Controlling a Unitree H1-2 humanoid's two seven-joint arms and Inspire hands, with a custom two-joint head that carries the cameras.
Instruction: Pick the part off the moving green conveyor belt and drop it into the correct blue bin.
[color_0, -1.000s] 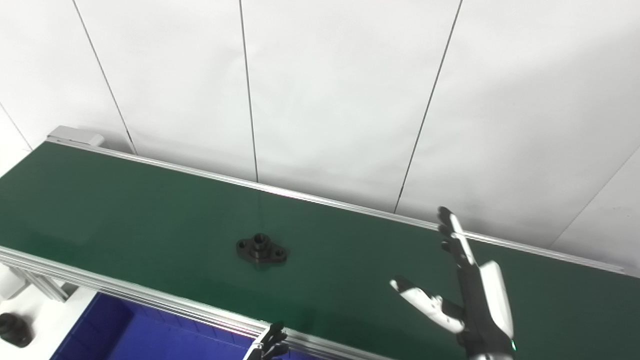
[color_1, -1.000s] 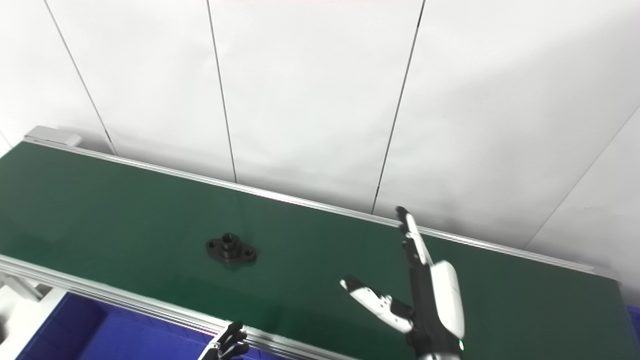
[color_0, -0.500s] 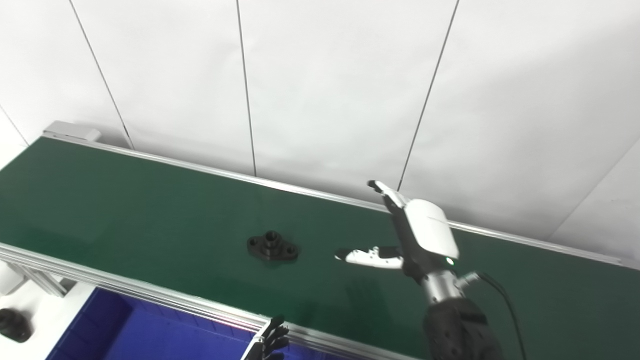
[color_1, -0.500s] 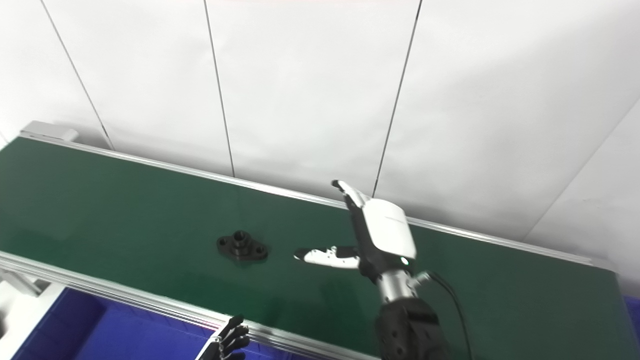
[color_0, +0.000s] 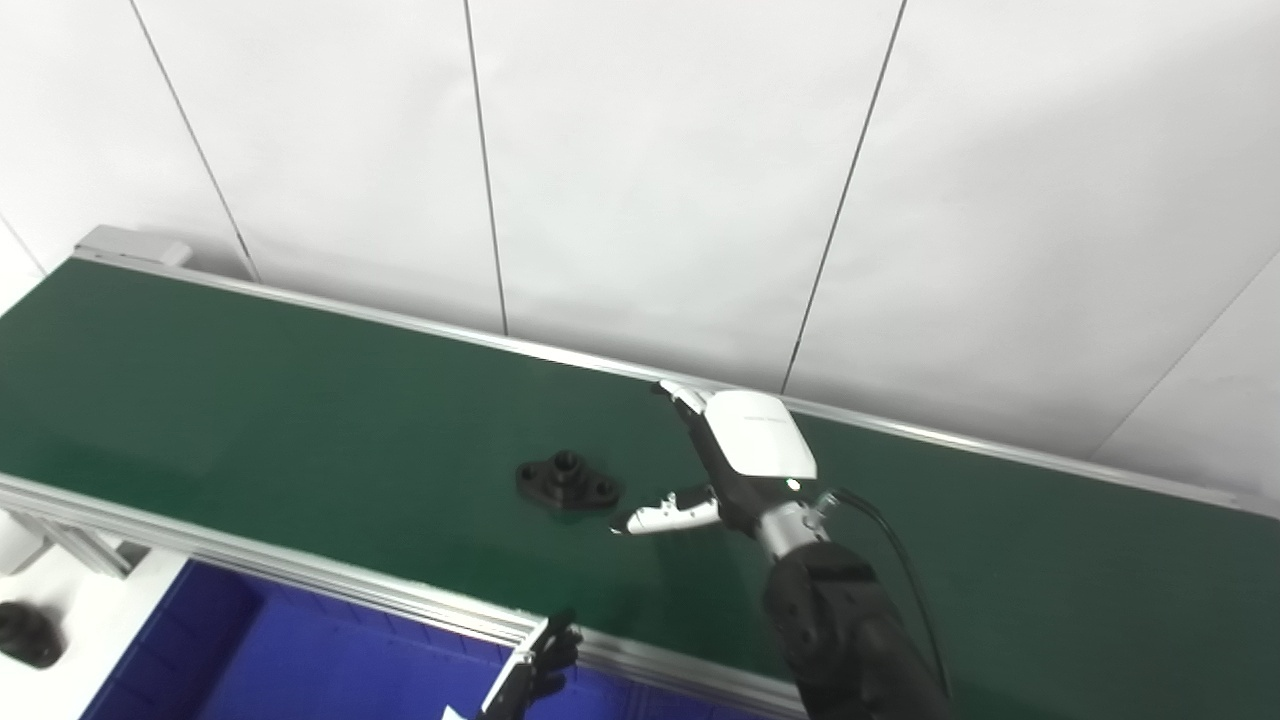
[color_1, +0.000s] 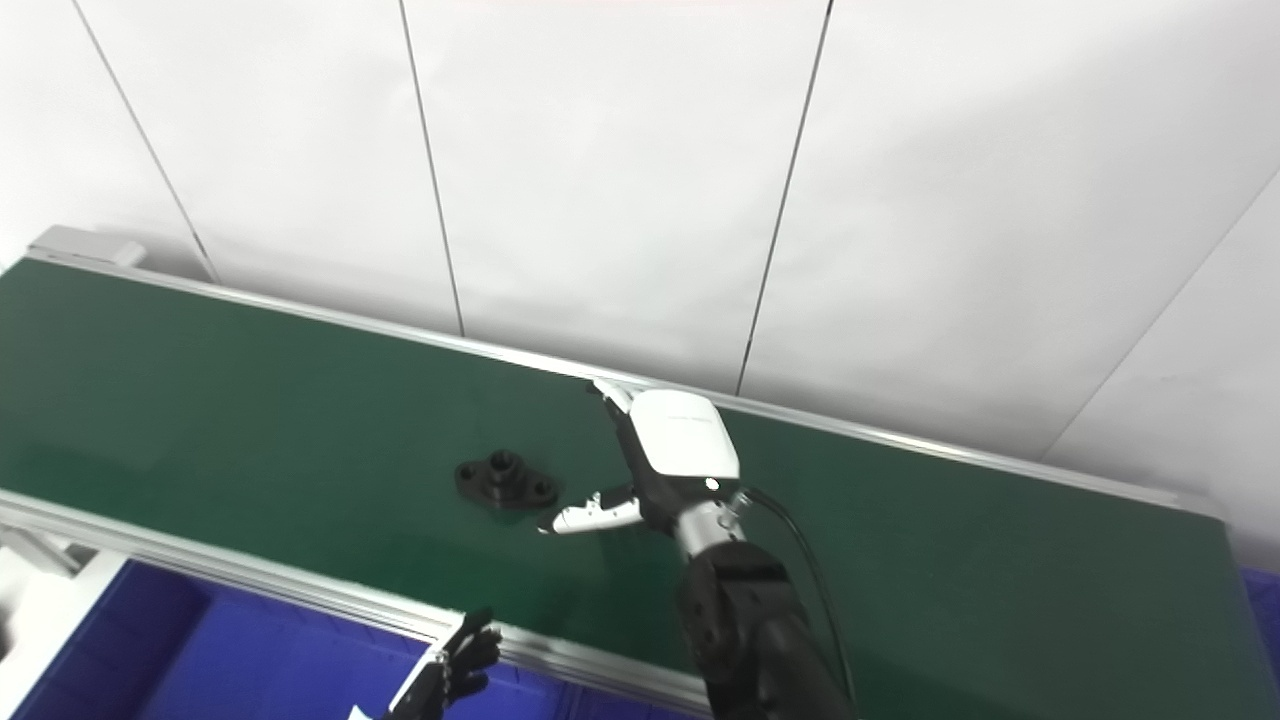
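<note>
Right hand (color_0: 715, 470) nearer part (color_0: 567, 483).

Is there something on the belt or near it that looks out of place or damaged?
Nothing stands out. The black part lies flat on the green belt, undamaged, and the open right hand is beside it, not touching it.

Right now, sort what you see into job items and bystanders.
Job items: black flanged part on the green conveyor belt; blue bin below it; right hand, open beside the part; left hand low by the bin.

Bystanders: small black piece at far left; white wall panels.
</note>
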